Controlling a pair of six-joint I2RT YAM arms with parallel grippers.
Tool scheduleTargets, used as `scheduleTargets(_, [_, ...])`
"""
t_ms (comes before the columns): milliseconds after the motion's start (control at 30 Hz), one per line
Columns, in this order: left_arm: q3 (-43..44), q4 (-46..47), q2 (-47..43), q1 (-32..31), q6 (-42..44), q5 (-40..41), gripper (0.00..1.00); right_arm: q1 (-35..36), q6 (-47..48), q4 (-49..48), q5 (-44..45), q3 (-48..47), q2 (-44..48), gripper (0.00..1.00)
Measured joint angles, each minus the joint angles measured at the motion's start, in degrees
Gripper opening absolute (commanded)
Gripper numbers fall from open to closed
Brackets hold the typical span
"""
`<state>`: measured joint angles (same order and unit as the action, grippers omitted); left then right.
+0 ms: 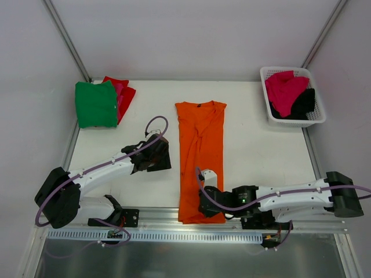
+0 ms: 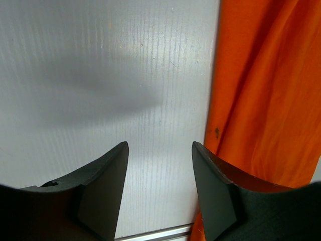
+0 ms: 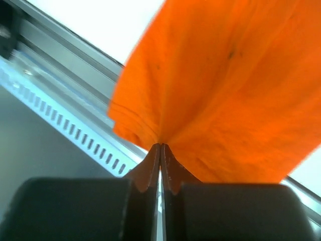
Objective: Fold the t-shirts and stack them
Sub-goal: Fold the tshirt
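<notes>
At the near edge of the table (image 1: pixel 255 150), the right gripper (image 3: pixel 160 148) is clamped on the near hem of the orange t-shirt (image 1: pixel 200 145). The shirt lies flat mid-table, long axis near to far, collar far, so any fold runs away from this claw. The left gripper (image 2: pixel 159 145) hangs just left of the shirt's long edge, jaws apart, holding nothing. How many layers are pinched is hidden.

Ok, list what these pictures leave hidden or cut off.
Top view: red t-shirt, mostly under the green t-shirt.
Top view: black t-shirt in the basket, partly under the magenta t-shirt.
Top view: fingertips of the right hand, hidden by its wrist.
Left wrist: orange t-shirt, cut off at the right edge.
</notes>
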<state>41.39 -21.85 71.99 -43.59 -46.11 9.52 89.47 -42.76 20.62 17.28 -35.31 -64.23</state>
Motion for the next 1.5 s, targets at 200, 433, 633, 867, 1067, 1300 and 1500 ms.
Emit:
scheduleTargets(200, [-0.04, 0.00, 0.00, -0.37, 0.00, 0.02, 0.53, 0.85, -0.55, 9.62, 7.45, -3.65, 8.09, 0.00])
scheduleTargets(433, [-0.07, 0.02, 0.00, -0.72, -0.02, 0.04, 0.53, 0.90, -1.84, 15.52, 10.03, -3.48, 9.42, 0.01])
scheduleTargets(633, [-0.07, 0.02, 0.00, -0.74, 0.00, 0.02, 0.53, 1.14, -2.36, 16.04, 9.81, -3.23, 8.83, 0.00])
scheduleTargets(867, [-0.07, 0.02, -0.04, -3.08, 0.00, -0.20, 0.51, 3.37, -3.93, 14.82, 7.82, -3.23, 5.18, 0.01])
scheduleTargets(1067, [-0.42, -0.55, -2.23, -9.20, -1.27, -0.35, 0.52, 5.84, -5.68, 13.33, 5.25, -3.23, 0.94, 0.01])
scheduleTargets(1300, [-1.09, -3.17, -4.46, -14.88, -4.11, 0.04, 0.52, 7.69, -8.04, 13.25, 4.26, -3.23, 0.55, 0.00])
scheduleTargets(1500, [0.00, -6.45, -4.39, -22.38, -6.43, 0.48, 0.52, 7.87, -9.03, 13.73, 4.31, -3.21, 0.55, 0.01])
